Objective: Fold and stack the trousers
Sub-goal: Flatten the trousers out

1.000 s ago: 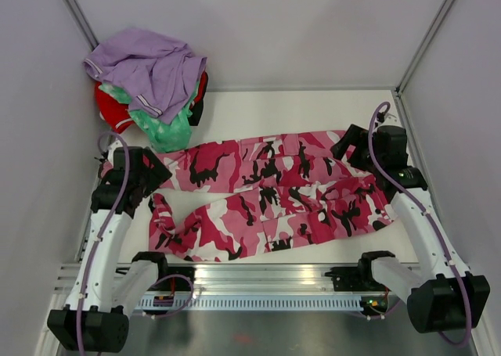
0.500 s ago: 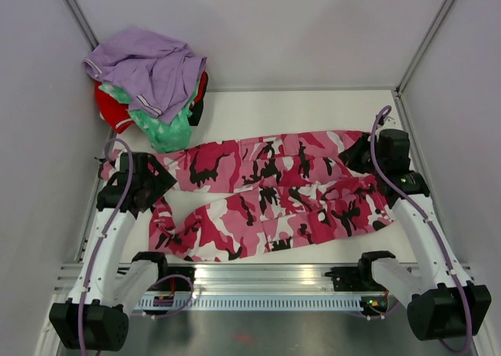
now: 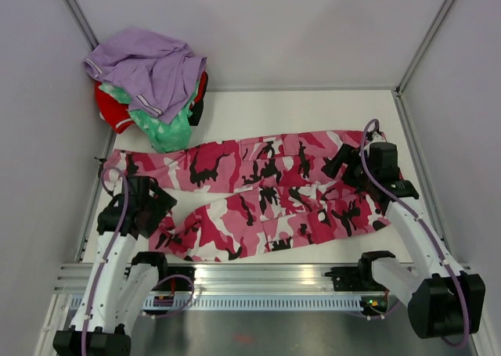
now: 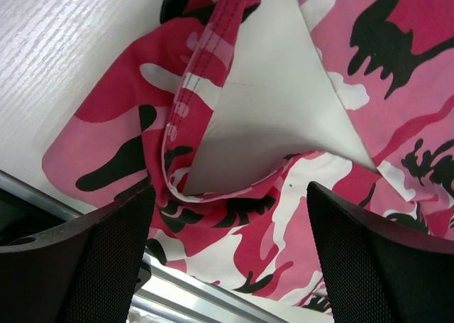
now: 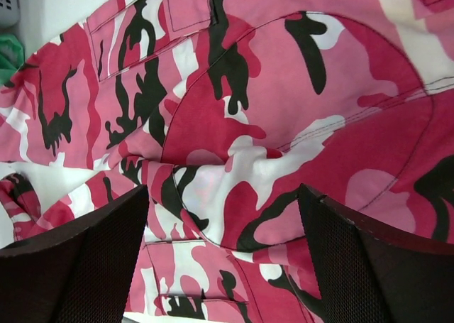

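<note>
In the table's ten o'clock corner sits a heap of crumpled clothes: a plain lavender cloth garment (image 3: 145, 66) on top, with a green one (image 3: 168, 129) and a red one (image 3: 113, 109) beneath it. At about eight o'clock the left gripper (image 3: 160, 207) hovers released, its jaws spread wide over the hem of the near trouser leg. Its wrist view shows that hem turned over beside a pale patch of bare table, with nothing pinched between the black fingers (image 4: 92, 259).

The long-legged cloth trousers in pink camouflage print (image 3: 266, 195) lie spread across the middle of the white table (image 3: 297, 109). Both legs point toward nine o'clock and the waist lies at three o'clock. Over that waist end the right gripper (image 3: 340, 167) hangs above the seat, its fingers (image 5: 355, 259) also wide apart and grasping nothing.
</note>
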Tool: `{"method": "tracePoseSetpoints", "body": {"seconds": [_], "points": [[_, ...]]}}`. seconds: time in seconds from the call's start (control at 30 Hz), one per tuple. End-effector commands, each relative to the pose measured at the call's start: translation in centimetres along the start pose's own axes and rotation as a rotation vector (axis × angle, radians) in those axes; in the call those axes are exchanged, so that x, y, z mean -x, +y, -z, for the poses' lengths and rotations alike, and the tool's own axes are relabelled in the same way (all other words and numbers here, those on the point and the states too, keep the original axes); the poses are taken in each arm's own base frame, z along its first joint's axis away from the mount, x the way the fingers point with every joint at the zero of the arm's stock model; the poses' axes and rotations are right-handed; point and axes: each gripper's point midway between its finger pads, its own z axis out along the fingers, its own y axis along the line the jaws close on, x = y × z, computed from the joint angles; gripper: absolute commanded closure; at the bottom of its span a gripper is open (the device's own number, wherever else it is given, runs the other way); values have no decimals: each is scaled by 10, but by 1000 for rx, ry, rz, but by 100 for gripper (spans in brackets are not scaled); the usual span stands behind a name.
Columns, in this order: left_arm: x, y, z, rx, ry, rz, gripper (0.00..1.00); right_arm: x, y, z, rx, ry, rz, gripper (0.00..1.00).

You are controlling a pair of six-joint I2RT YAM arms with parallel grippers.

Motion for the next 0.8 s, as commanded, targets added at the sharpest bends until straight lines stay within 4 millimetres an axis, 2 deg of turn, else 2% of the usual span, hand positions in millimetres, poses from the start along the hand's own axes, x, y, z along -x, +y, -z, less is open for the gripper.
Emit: {"method": "tracePoseSetpoints", "body": {"seconds": [0.0,0.07,0.2,0.23,0.37,0.43,0.5,0.53,0.57,0.6,0.63,0.67,0.77], "points": [[4,8,-5,89,-28,147,8,0,17,-8,68,1,15,8],[12,12,-10,146,-57,168,9,-3,18,-12,72,-1,9,8],[23,5,-38,211,-70,141,10,-12,17,-21,67,27,8,8],[23,11,-48,281,-60,131,10,-13,15,-23,63,35,9,8],[26,31,-68,451,-54,74,17,-13,10,-35,33,69,27,8],[31,31,-76,485,-64,71,28,-10,11,-38,28,71,31,7],[38,25,-78,476,-78,70,61,-3,13,-38,24,55,39,8],[43,22,-78,468,-89,68,73,-1,13,-38,19,54,41,8],[46,21,-76,474,-93,61,84,1,13,-37,18,50,44,8],[58,16,-69,480,-132,66,98,4,15,-36,19,42,52,7],[64,19,-61,511,-157,81,98,5,14,-35,12,39,57,8],[68,26,-40,579,-179,144,98,8,15,-34,12,33,62,8],[88,46,-2,702,-344,276,98,9,14,-37,8,28,72,7]]}}
